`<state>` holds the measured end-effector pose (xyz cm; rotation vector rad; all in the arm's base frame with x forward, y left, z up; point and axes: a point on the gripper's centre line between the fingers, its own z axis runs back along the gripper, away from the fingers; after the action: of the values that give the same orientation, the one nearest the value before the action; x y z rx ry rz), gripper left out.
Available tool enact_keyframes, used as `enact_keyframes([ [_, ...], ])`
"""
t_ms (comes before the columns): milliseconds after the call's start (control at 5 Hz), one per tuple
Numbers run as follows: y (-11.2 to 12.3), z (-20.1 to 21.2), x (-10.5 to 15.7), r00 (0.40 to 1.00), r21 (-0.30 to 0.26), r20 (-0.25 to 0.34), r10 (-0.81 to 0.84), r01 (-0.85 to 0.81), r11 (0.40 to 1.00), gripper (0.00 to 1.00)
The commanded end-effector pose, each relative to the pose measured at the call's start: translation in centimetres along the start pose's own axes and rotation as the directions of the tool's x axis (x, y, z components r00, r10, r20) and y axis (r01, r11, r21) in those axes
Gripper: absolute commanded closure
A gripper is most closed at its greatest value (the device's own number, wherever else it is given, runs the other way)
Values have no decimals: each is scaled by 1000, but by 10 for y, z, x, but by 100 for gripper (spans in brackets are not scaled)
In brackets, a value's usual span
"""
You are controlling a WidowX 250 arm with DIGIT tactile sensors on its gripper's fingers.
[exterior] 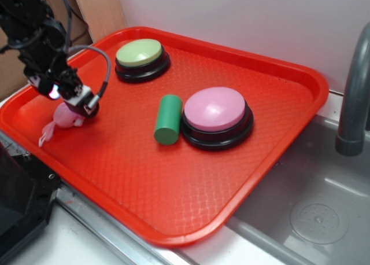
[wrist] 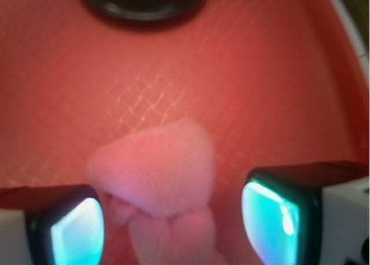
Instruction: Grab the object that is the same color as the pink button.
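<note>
A red plastic tray (exterior: 173, 178) with a diamond-embossed floor takes up most of the worktop, its right edge overhanging a grey metal sink (exterior: 312, 213) where a dark grey faucet pipe (exterior: 354, 103) rises; a pale wall stands behind, and brown cardboard shows at the far left corner. On the tray, a light green dome button (exterior: 140, 58) on a black base sits toward the back, and the pink button (exterior: 216, 116) sits near the middle with a green cylinder (exterior: 168, 118) lying on its side just beside it, touching or nearly touching its base. My arm (exterior: 32, 28) reaches down over the tray's left part, black links and a looping grey cable above, my wrist tilted so that I point down at the tray floor. My fingers (wrist: 173, 219) are spread apart, one glowing teal pad (wrist: 78, 230) on the left of the wrist view and the other on the right, with the pink plush toy (wrist: 159, 172) lying between them on the tray. I cannot tell whether either pad touches it; a gap shows on the right side. From the outside view the toy (exterior: 66, 118) lies right under my tip near the tray's left rim, its pale tail strand trailing toward that rim.
</note>
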<state>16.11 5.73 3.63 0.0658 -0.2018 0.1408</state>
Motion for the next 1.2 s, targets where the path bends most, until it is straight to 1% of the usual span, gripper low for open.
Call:
enact_keyframes([
  [0, 0, -22, 3, 1000, -9, 14, -22, 22, 1000, 0],
  [200, 0, -21, 2, 1000, 2, 20, 1, -1, 1000, 100],
  [400, -4, -4, 4, 1000, 11, 1, 21, -21, 1000, 100],
  [600, -11, 31, 14, 990, -6, -102, 92, -93, 996, 100],
  [800, -36, 70, 24, 992, -44, -120, 42, -48, 998, 100],
  [1000, -63, 107, 30, 996, -58, -91, -14, 8, 998, 100],
])
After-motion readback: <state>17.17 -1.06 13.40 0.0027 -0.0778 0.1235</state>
